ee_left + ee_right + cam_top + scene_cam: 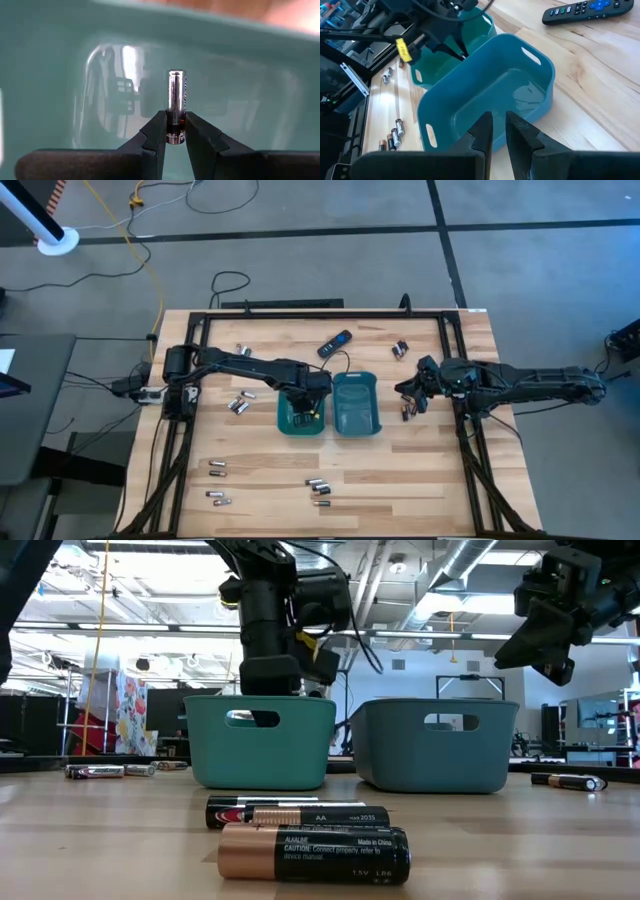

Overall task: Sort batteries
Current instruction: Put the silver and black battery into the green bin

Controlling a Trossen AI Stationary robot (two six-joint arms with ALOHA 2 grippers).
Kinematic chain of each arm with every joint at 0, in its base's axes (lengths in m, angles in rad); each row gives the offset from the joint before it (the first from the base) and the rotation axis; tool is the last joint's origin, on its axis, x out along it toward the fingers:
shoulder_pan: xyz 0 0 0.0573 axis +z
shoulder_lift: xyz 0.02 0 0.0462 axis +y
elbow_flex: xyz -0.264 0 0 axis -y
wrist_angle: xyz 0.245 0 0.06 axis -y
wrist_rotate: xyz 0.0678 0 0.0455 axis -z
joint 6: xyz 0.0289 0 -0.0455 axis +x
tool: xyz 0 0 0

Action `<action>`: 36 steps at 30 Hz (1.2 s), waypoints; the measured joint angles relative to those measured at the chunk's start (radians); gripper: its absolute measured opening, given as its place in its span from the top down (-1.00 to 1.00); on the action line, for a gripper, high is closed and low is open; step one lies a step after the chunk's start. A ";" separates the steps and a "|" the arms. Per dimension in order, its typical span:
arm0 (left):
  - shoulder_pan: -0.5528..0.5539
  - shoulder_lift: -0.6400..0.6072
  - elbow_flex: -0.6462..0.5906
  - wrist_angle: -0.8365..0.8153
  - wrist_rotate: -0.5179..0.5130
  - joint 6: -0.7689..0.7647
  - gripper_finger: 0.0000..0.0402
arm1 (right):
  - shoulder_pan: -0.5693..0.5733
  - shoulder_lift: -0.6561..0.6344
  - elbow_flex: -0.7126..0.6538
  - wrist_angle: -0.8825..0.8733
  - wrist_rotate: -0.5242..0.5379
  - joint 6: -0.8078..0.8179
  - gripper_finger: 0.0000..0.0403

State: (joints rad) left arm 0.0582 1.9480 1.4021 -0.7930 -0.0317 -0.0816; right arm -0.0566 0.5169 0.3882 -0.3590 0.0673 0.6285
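Left gripper [175, 131] clamped one silvery battery [176, 105] level inside the left teal tray [300, 425].
Loose batteries [318, 486] lay scattered across the pale wooden table [420, 470], beside a black remote [335, 343]; right gripper [499, 131], fingers slightly apart and holding nothing, hung right of the right teal tray [357, 405], which looked empty.
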 joint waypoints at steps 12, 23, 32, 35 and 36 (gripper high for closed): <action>0.000 0.032 0.001 0.014 -0.007 0.003 0.70 | -0.001 0.000 0.000 0.000 0.000 0.000 0.65; 0.000 0.041 0.001 0.020 -0.007 -0.014 0.63 | -0.002 0.000 0.000 0.001 0.000 0.000 0.65; 0.001 0.041 0.001 0.018 -0.009 -0.021 0.40 | -0.002 0.000 0.000 0.001 0.000 0.001 0.65; 0.002 0.041 0.013 0.002 -0.010 -0.036 0.38 | -0.002 0.000 0.000 0.001 0.000 0.002 0.65; 0.002 0.041 0.021 -0.007 -0.010 -0.036 0.38 | -0.002 0.000 0.000 0.001 0.000 0.002 0.65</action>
State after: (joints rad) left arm 0.0606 1.9888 1.4227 -0.7995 -0.0414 -0.1175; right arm -0.0589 0.5167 0.3882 -0.3580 0.0673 0.6300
